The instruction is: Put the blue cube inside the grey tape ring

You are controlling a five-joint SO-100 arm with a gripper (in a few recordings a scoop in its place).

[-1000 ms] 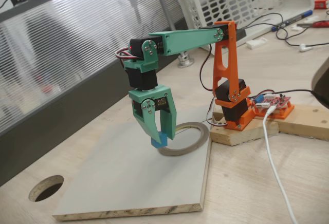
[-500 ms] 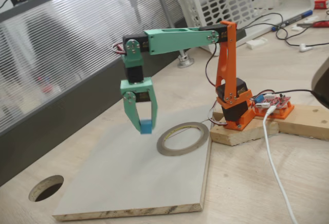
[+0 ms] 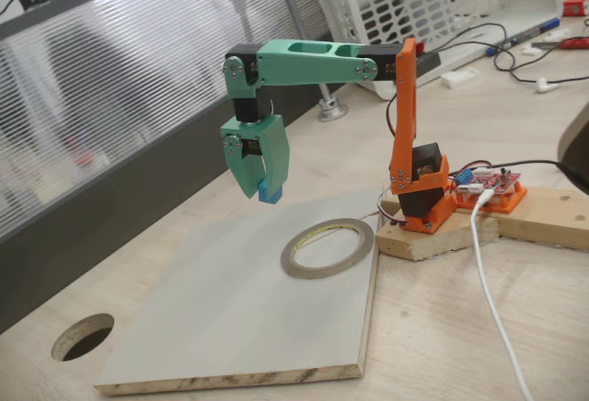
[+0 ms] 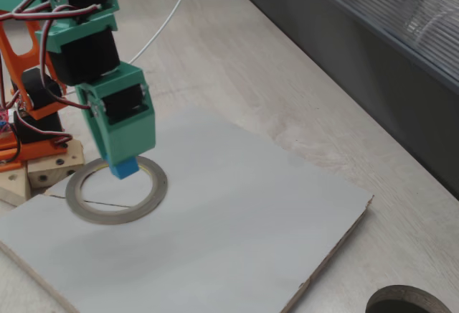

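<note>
My green gripper [image 3: 265, 191] [image 4: 123, 165] is shut on the blue cube [image 3: 270, 192] [image 4: 125, 167] and holds it in the air above the grey board. The grey tape ring [image 3: 328, 247] [image 4: 115, 190] lies flat on the board, near the arm's orange base. In a fixed view the cube hangs well above and to the left of the ring; in the other it overlaps the ring's far rim. The ring's hollow is empty.
The grey board [image 3: 230, 327] [image 4: 229, 241] lies on the wooden table. A round hole [image 3: 82, 336] [image 4: 401, 302] is cut in the tabletop past the board's edge. The arm's base [image 3: 423, 200] stands on wooden blocks, with cables and a red circuit board [image 3: 492, 188] beside it.
The gripper has swung with the blue cube away from the ring, from low at the ring's near rim to another place above the board.
</note>
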